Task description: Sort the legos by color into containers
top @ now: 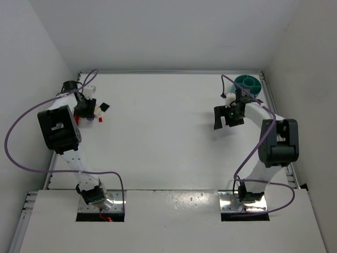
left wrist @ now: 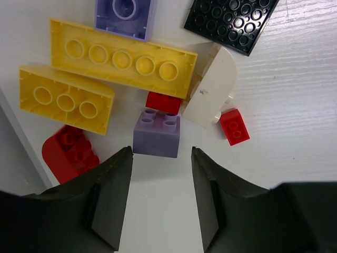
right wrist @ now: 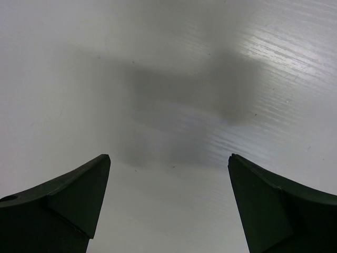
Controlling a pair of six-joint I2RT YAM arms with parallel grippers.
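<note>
The top camera sits high behind the arm bases (top: pixel 100 197) and looks down over the whole table (top: pixel 168 142), so everything appears small. The left wrist camera looks straight down past the left gripper (left wrist: pixel 161 154), very close to the legos (left wrist: pixel 122 59). The top view shows that same cluster tiny at the table's left edge. The right wrist camera faces down past the right gripper (right wrist: pixel 169 158) at the table surface, a patch the top view places near the tub (top: pixel 248 83).
</note>
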